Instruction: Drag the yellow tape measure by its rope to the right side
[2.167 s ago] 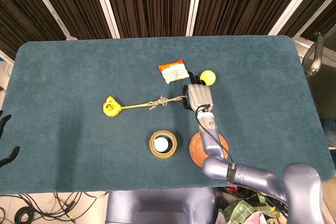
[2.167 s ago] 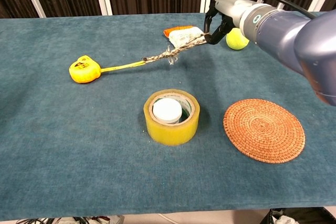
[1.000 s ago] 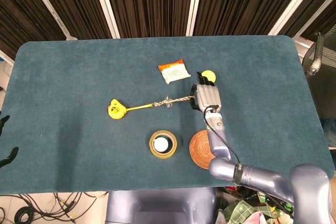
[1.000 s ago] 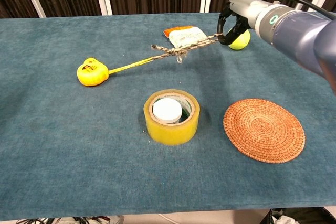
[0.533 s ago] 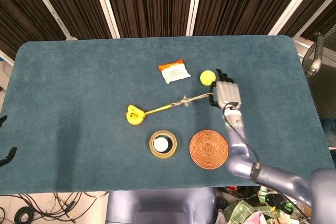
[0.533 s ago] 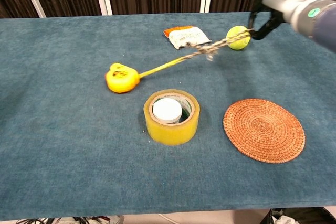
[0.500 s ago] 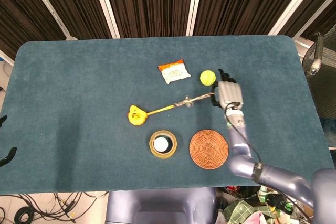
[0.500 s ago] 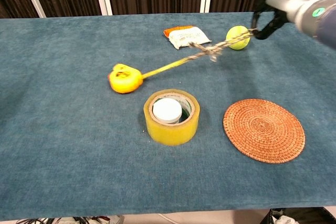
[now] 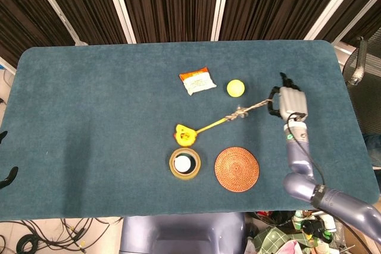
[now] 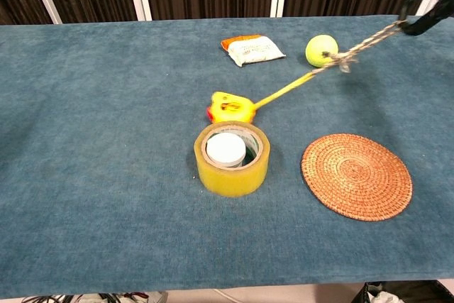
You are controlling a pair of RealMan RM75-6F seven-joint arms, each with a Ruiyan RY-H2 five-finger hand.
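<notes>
Nearest me, the tape roll (image 10: pixel 232 158) and woven coaster (image 10: pixel 356 176) haven't shifted on the counter (image 9: pixel 89 117). The yellow tape measure (image 9: pixel 184 135) has slid right and now sits just behind the roll. Its rope (image 9: pixel 253 109) runs taut up to my right hand (image 9: pixel 290 103), clamped on its end, further right than before. Beyond lie the ball (image 9: pixel 235 88) and packet (image 9: pixel 197 81). My left hand (image 9: pixel 7 176) barely shows; it is open and empty.
</notes>
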